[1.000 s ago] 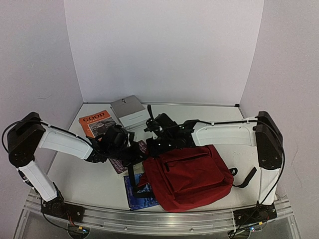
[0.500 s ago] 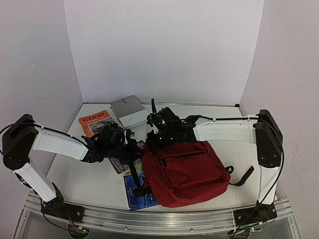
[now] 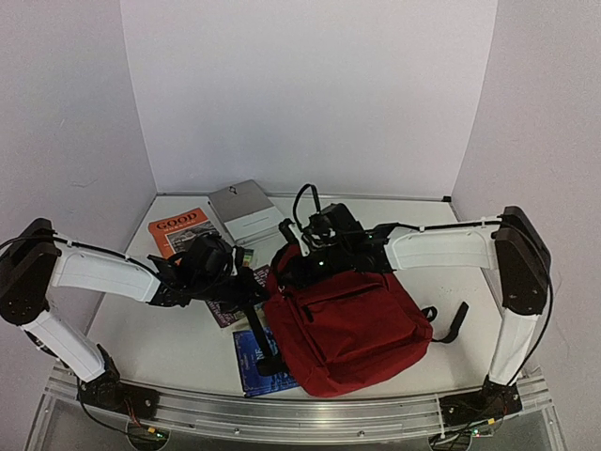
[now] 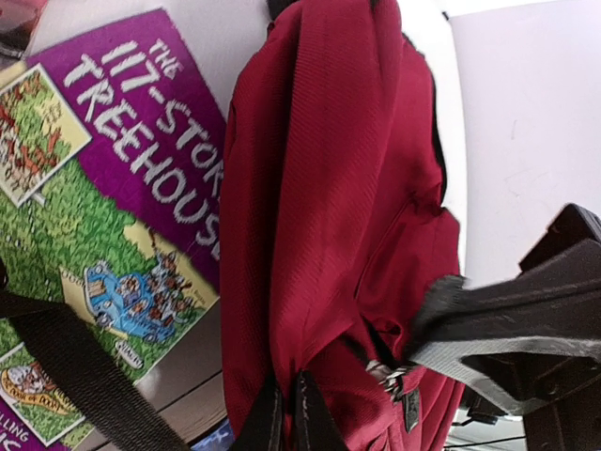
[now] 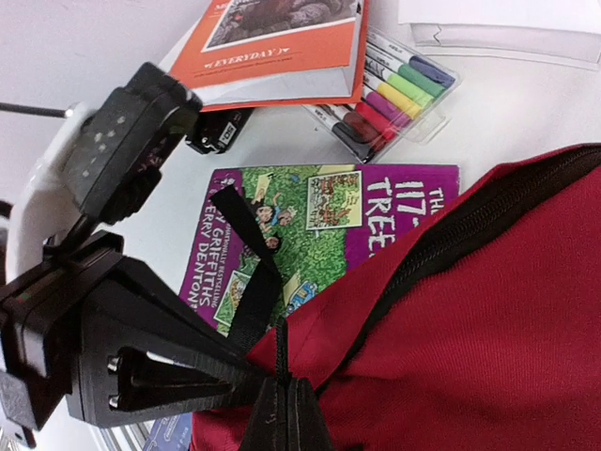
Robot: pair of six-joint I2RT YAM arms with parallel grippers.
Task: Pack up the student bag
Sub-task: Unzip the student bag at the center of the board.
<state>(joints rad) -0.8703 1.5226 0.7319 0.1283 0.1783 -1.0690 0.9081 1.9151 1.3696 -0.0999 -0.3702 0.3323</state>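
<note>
As 2 end effectors clamp its top, student bag lies diagonally, top far-left.

We can read "GOOD" and "EVERYDAY" on the orange book, and "THE 117-STOR… TREEHOUSE" plus "GRIFFITHS" on the purple book.

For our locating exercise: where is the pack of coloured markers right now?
In the right wrist view, the pack of coloured markers lies between the orange book and the purple Treehouse book, apart from the red backpack.
</note>
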